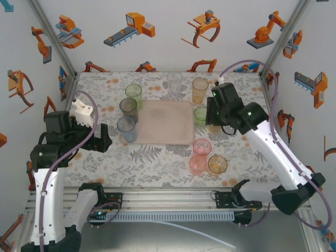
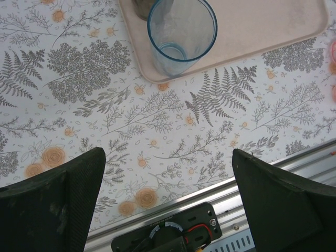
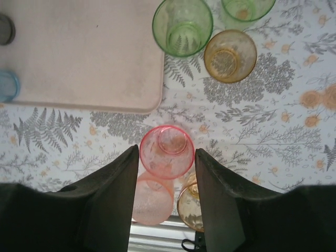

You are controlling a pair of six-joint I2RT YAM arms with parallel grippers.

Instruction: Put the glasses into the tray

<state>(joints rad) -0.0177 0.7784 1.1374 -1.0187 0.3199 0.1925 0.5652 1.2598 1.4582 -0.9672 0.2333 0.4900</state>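
- Pale pink-beige tray (image 1: 168, 123) lies mid-desk with three glasses standing just inside its left edge, a green glass, a grey glass (image 1: 128, 107) and a blue glass (image 2: 181, 34). The rest of it is bare.
- The task looks barely begun. Most glasses wait on the floral desk (image 1: 152, 163), among them a green glass (image 3: 182, 26) and an amber glass (image 3: 230, 55) just right of the tray.
- Right hand (image 3: 167, 148) is spread and grips nothing. A pink glass (image 3: 168, 157) shows between its tips.
- Left hand (image 2: 168, 152) is spread and empty above the left part of the desk.
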